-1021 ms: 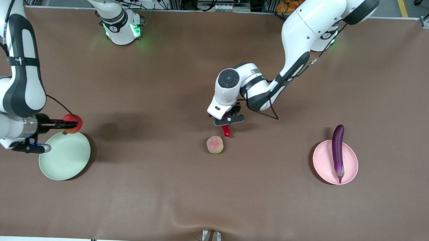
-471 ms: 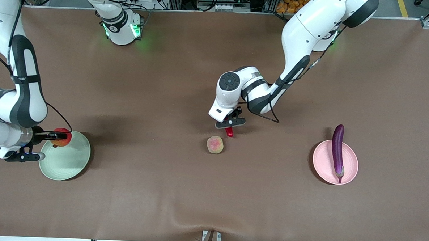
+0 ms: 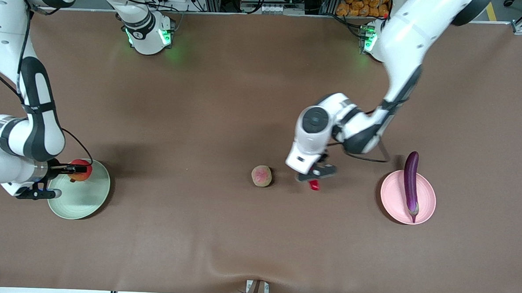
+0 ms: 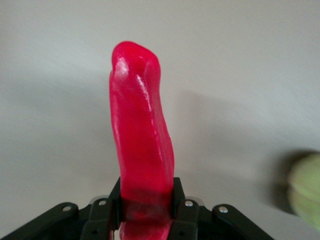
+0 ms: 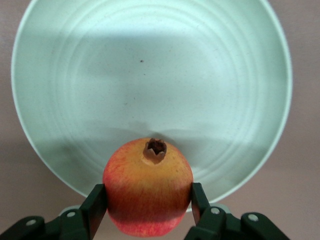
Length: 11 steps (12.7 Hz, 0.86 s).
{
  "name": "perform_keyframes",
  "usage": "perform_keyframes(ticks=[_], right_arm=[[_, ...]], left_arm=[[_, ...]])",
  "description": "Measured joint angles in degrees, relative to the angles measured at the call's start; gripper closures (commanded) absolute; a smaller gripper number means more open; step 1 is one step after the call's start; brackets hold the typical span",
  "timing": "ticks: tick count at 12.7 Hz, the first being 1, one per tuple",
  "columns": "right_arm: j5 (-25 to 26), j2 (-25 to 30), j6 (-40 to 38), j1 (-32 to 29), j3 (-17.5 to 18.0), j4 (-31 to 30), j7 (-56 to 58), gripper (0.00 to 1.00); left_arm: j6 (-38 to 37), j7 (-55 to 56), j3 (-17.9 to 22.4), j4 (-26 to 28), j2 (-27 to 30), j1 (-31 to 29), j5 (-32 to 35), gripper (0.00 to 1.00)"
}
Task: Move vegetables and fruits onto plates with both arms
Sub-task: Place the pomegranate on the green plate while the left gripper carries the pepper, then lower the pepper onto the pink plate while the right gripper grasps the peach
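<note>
Lying nearest the front camera, toward the left arm's end of the table, the pale pink plate point(image 3: 395, 204) carries the purple eggplant point(image 3: 411, 184) laid lengthwise across it, one tip reaching past the rim. At much the same depth, toward the right arm's end, sits the pale green plate point(image 3: 87, 196). Over its rim the right gripper point(image 3: 76, 169) is clamped on the round red fruit point(image 3: 80, 170); the right wrist view shows a finger pressed to each side of the fruit point(image 5: 148, 186), a small dark crown on top. Whether the fruit touches the plate is hard to judge. Near the middle of the table rests the pink-and-green peach-like fruit point(image 3: 261, 176), alone on the brown cloth point(image 3: 201, 108). Between it and the pink plate, the left gripper point(image 3: 315, 179) hangs over the cloth, fingers squeezing the red chili pepper point(image 3: 315, 185), which juts out from between them in the left wrist view point(image 4: 141, 150)
</note>
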State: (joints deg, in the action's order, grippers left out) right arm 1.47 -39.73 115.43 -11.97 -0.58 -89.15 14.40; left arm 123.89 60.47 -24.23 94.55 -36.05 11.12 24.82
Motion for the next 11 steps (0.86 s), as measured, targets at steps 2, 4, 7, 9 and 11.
perform_keyframes(ticks=[2,4,7,9,11], right_arm=[[0.0,-0.02,0.04,0.02,0.53,0.37,0.0,0.0],[0.0,0.19,-1.7,0.16,1.22,2.08,0.0,0.0],[-0.46,0.73,-12.15,2.07,2.47,8.83,-1.92,0.0],[-1.81,1.18,-19.48,5.3,2.69,12.84,-9.36,0.0],[-5.01,1.52,-23.99,9.32,2.92,14.97,-19.37,0.0]], left_arm=[[-2.83,-5.13,0.02,0.24,2.11,-4.92,0.0,1.0],[-2.99,-11.73,0.06,0.88,2.05,-10.45,0.0,1.0],[-2.72,-22.31,0.1,1.53,1.08,-18.63,-0.01,1.0],[-2.4,-25.57,0.03,1.51,0.61,-21.24,-0.01,1.0],[-2.33,-25.66,-0.15,1.18,0.5,-21.33,-0.01,1.0]])
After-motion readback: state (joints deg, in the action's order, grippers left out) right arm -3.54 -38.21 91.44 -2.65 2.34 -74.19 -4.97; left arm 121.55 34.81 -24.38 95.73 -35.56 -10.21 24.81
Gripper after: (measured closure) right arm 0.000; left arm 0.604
